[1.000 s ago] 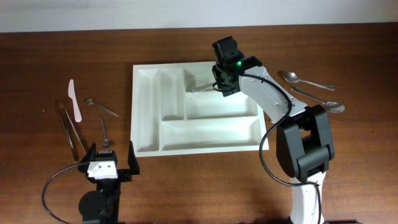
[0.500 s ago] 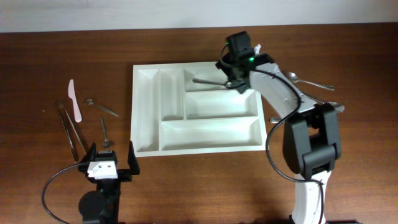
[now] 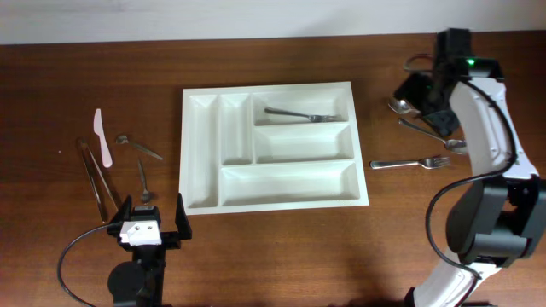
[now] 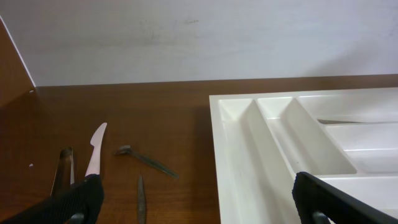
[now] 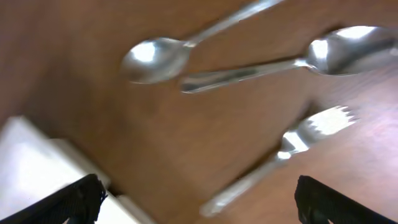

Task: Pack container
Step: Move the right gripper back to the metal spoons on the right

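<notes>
At table right, the right gripper [image 5: 199, 193], moved off the tray [image 3: 290, 181], hovers wide open and empty over the spoons [image 5: 152, 59]. Tray sits centre; one fork [image 3: 299, 114] now lies in its top compartment. Left gripper [image 3: 153, 210]: spread, empty.

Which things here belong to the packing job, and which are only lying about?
Job: container, fork inside it, loose fork, large spoon, second large spoon, white knife, tongs, small spoon, small utensil beside it.
Lying about: only the left arm's black cable.

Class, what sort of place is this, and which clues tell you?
Probably a robotics workbench rather than a kitchen: a wooden table against a plain wall, a white cutlery tray, and a robot arm over it.
</notes>
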Tool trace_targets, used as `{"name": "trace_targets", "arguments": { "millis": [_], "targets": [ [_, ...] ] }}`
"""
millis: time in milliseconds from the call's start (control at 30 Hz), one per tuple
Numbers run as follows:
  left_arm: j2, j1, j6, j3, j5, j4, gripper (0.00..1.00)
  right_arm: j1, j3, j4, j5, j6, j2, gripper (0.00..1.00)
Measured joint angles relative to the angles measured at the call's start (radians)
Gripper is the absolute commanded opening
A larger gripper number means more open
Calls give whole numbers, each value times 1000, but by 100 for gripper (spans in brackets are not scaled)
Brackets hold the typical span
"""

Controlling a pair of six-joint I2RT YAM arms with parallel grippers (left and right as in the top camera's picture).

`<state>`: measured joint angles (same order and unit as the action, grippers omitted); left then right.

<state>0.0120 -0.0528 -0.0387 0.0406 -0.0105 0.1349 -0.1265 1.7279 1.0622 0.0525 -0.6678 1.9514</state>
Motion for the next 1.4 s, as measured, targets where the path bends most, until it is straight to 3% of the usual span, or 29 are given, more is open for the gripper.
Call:
{"name": "trace_targets", "arguments": {
  "millis": [433,733,1400],
  "targets": [
    [0,0,0,0,0,0,99,-197,-232,-92,-1,74,2,97],
    [0,0,0,0,0,0,99,-314,-256,-211,-42,135,2,96],
    [0,0,0,0,0,0,99,-342,-257,-348,-151,226,142,92]
  ]
}}
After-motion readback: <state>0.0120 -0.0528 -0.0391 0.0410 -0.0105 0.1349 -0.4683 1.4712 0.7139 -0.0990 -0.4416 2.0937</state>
